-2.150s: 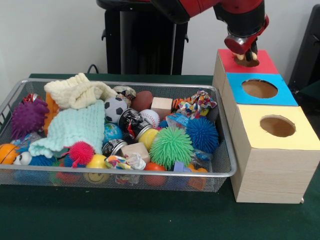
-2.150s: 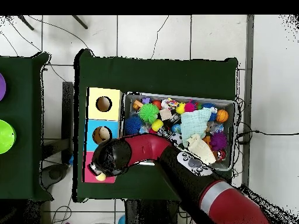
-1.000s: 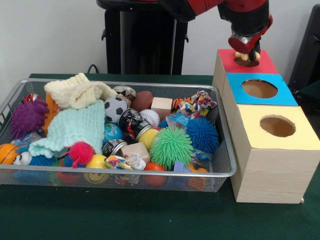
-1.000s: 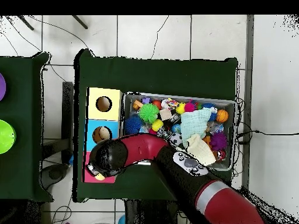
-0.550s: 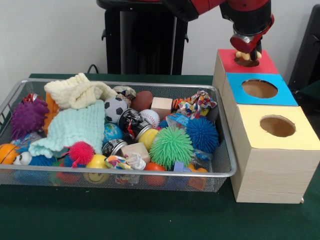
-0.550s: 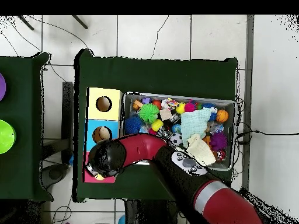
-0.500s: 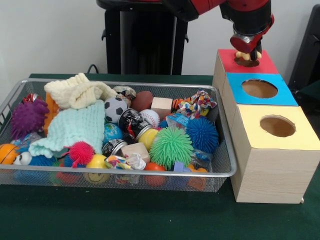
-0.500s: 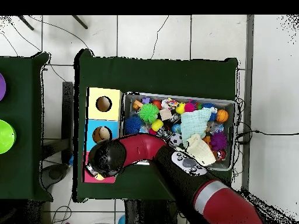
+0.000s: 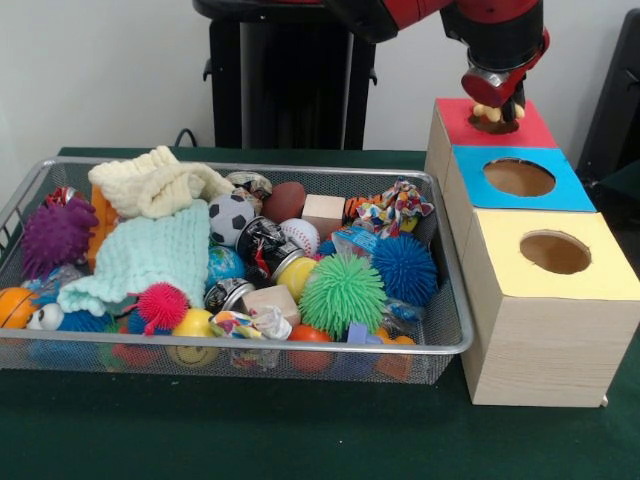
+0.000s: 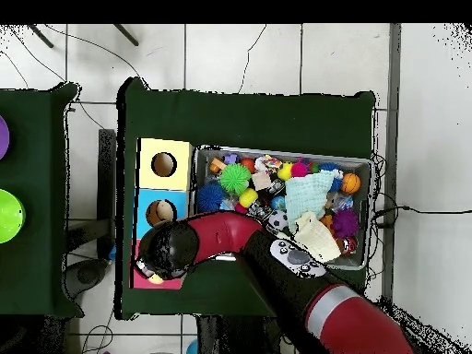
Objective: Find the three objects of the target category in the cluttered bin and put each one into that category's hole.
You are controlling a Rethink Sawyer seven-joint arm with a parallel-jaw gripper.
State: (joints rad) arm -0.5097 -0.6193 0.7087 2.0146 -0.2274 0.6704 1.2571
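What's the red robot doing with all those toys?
The robot's gripper hangs right above the hole in the red-topped box, with something small and yellowish at its tip. It looks like it is sorting: that box sits in a row with a blue-topped box and a yellow-topped box, each with a round hole. Next to them, the wire bin is full of toys like a soccer ball, a green spiky ball and knitted cloths.
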